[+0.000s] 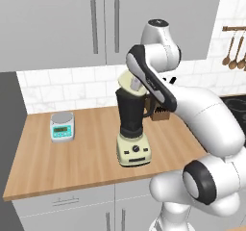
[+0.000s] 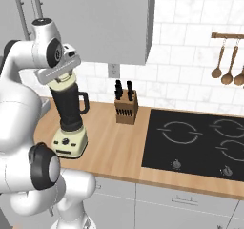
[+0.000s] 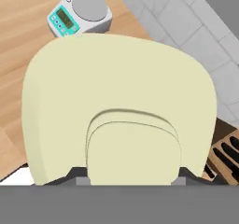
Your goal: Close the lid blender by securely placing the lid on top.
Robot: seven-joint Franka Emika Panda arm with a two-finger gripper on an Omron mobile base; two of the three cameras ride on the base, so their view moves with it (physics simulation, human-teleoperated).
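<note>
— While the left base view is up, where is the lid [image 1: 129, 82]?
— At the top of the blender [image 1: 131, 126] jar, slightly tilted, right under the claw [image 1: 136, 84]. Whether it is fully seated I cannot tell.

— And from the right base view?
— Same: lid [image 2: 63, 84] over the jar mouth of the blender [image 2: 70, 120], hand directly above, so the coming move looks straight down.

— Hand view?
— The lid [image 3: 116, 106] is close below, its knob between the finger tips; the jaws look narrowly set on it, holding it. A kitchen scale [image 3: 79, 14] sits beyond.

cream lid [image 1: 129, 82] seemingly atop dark blender [image 1: 132, 129]
</note>
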